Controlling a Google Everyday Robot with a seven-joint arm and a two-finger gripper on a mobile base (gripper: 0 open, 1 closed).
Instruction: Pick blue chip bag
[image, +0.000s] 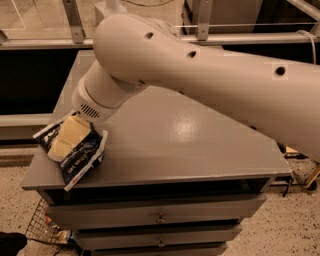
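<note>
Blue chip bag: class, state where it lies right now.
In the camera view, the blue chip bag lies on the front-left corner of the grey cabinet top, with the gripper directly over it.

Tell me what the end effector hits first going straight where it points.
The end effector, over the table left front corner, points down at the blue chip bag: that first, likely touching, depth unclear.

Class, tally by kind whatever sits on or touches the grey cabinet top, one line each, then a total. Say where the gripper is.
Chip bags: 1, the blue chip bag at a front corner of the cabinet.
Grippers: 1, the gripper, down on the bag.
Total: 2.
</note>
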